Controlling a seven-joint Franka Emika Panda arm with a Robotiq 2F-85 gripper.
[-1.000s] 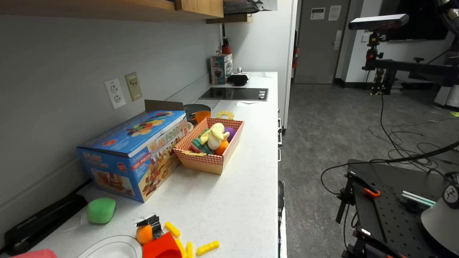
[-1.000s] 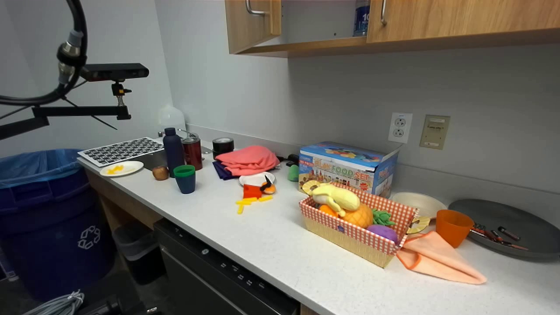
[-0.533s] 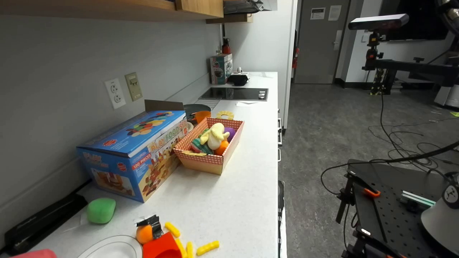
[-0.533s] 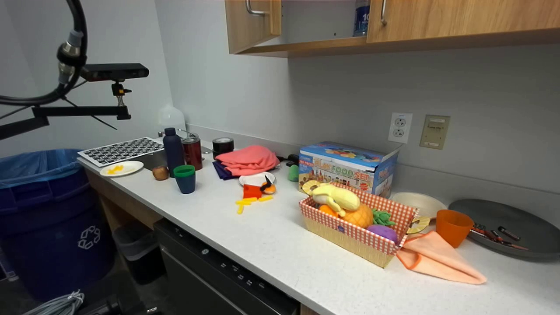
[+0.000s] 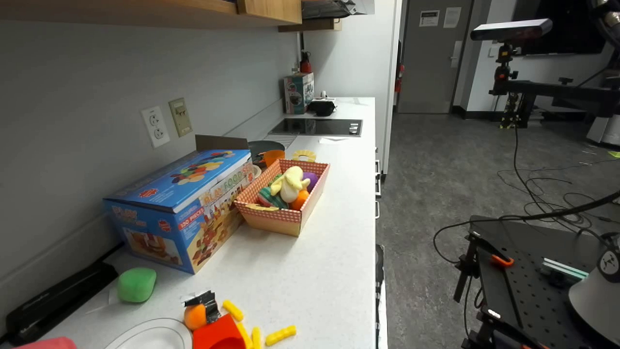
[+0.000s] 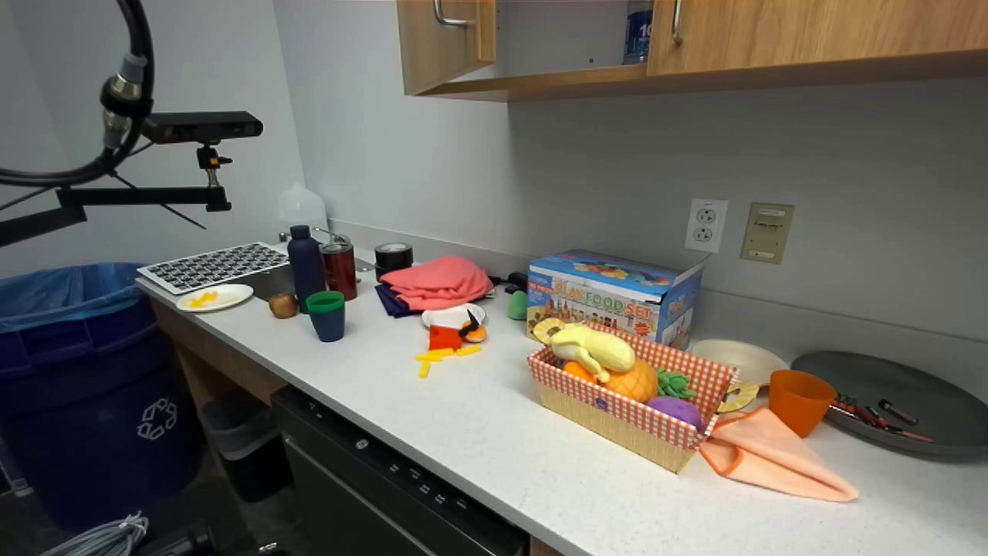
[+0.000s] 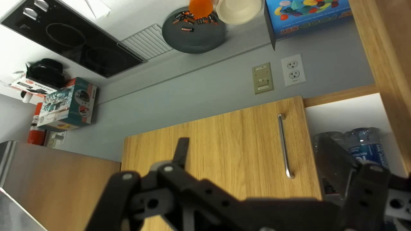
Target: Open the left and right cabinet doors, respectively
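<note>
White counter (image 6: 432, 417) runs along the wall (image 6: 448, 177) in both exterior views; wood cabinet (image 6: 540, 89) hangs above, only its lower part in frame there; both task doors are on it; right door (image 7: 231, 144) sits closed, filling the middle of the wrist view; left door (image 6: 436, 54) stands swung outward in an exterior view, cabinet interior (image 6: 556, 35) visible between the two. Same view: blue recycling bin (image 6: 93, 401) beside the counter's end; black appliance front (image 6: 363, 486) under the counter edge; play-food box (image 6: 594, 301) on the counter near the wall; checked basket (image 6: 602, 428) just beside it, toy food (image 6: 594, 347) heaped inside; dark gray plate (image 6: 926, 378) past the basket. Gripper (image 7: 253, 144) shows at the bottom of the wrist view; fingers (image 7: 181, 150) spread well apart, right door's face visible between them; can't tell how near they are to it. Peach cloth (image 6: 772, 455) lies just beside the basket; dark bottle (image 6: 307, 266) stands upright on the counter; blue-labelled bottle (image 6: 638, 35) sits inside the cabinet; orange cup (image 6: 799, 405) at the plate's edge; right door's handle (image 7: 284, 144) appears in the gap between the fingers, clear of both as seen there, depth unclear; batteries (image 7: 187, 29) lie on the plate.
</note>
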